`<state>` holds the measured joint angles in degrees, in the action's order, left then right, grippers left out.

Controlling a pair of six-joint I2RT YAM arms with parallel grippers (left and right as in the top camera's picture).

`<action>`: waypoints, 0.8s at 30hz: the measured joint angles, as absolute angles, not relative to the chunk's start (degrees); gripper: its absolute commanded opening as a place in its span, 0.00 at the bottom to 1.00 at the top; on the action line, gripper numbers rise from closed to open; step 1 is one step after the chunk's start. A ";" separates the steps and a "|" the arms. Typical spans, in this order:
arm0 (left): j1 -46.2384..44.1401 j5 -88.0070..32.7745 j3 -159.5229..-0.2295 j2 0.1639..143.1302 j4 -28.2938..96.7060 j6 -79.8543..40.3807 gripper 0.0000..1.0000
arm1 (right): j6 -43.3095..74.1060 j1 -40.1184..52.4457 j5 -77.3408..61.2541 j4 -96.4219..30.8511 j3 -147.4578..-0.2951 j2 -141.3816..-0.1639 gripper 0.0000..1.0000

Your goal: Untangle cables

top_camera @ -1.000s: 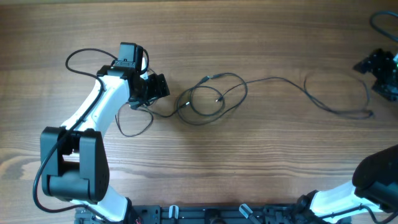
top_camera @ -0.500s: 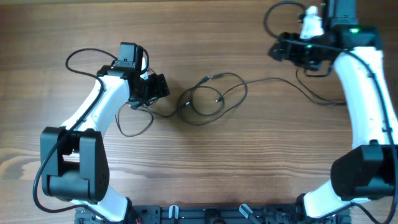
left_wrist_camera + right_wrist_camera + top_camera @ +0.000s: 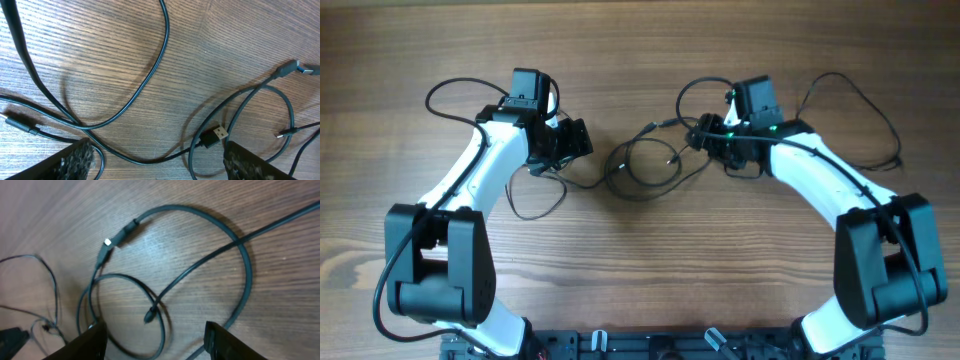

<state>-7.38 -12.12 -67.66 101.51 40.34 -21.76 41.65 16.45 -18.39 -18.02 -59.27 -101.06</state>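
Note:
The thin black cables point(image 3: 645, 170) lie as overlapping loops in the middle of the wooden table, with a plug end point(image 3: 655, 126) at the top. My left gripper point(image 3: 582, 140) is open just left of the loops. In the left wrist view a cable strand runs between its fingers point(image 3: 157, 155), near a USB plug point(image 3: 216, 135). My right gripper point(image 3: 698, 135) is open just right of the loops. In the right wrist view its fingers point(image 3: 155, 337) straddle a loop with a small plug tip point(image 3: 150, 314). A longer connector point(image 3: 107, 247) lies further out.
A thin cord loop point(image 3: 535, 205) lies below the left gripper. Another thin cord point(image 3: 880, 115) arcs over the table behind the right forearm. Thicker arm wiring loops at the upper left point(image 3: 445, 92) and above the right gripper point(image 3: 692, 95).
My right arm has swung from the far right edge into the middle, and its gripper now sits beside the cable loops. The long cord on the right has shifted. The left arm has not moved.

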 measured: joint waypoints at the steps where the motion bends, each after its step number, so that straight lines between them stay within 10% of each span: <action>1: -7.38 -12.10 -67.66 101.51 40.32 -21.76 0.85 | 43.92 17.10 -17.28 -15.73 -57.49 -101.06 0.64; 16: -7.38 -12.10 -67.66 101.51 40.71 -21.76 0.85 | 56.88 23.11 -5.91 0.97 -51.40 -104.64 0.61; 21: -7.38 -12.12 -67.66 101.51 40.75 -21.76 0.85 | 60.29 23.11 -6.02 6.72 -51.42 -107.24 0.10; 24: -7.38 -12.12 -67.66 101.51 40.75 -21.76 0.85 | 61.10 23.11 -6.24 9.80 -51.16 -108.22 0.04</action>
